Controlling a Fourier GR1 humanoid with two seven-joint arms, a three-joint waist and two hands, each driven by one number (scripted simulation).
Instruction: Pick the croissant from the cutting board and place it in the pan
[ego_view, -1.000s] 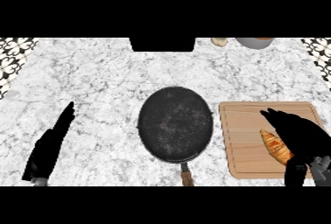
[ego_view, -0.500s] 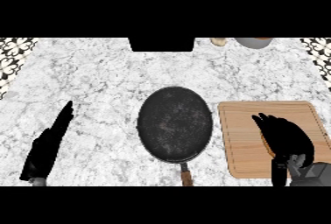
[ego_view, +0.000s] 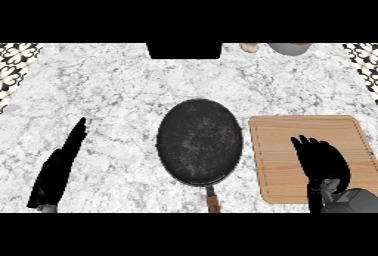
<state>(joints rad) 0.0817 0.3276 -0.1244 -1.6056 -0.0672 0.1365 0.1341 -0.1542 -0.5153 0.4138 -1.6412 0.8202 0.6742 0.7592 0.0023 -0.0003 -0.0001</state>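
right hand (ego_view: 323, 162) spread flat over the near right part of the wooden cutting board (ego_view: 277, 150), fingers (ego_view: 306, 150) straight and fanned toward the far side of the desk (ego_view: 111, 90), curled round nothing in sight; grey wrist entering at the lower right corner. croissant out of view, not on the uncovered wood and not in the pan (ego_view: 199, 142); impossible to tell whether hidden beneath the black palm.

black round pan at the middle of the white-and-grey marble desk, just left of the board, parted from it by a narrow strip of stone; dark speckled inside turned up to the camera; handle (ego_view: 213, 201) with a brown grip pointing toward the robot and cut off at the lower edge.

left hand (ego_view: 59, 167) at the far left, open, seen edge-on, fingers straight and close together, tips aimed away from the robot; well apart from the pan and from the board, touching neither.

along the far edge of the desk, a small tan object (ego_view: 249, 47) beside a grey bowl (ego_view: 289, 48), both cropped by the top of the view and well apart from the board. black-and-white patterned tiles (ego_view: 18, 62) showing at both upper corners.
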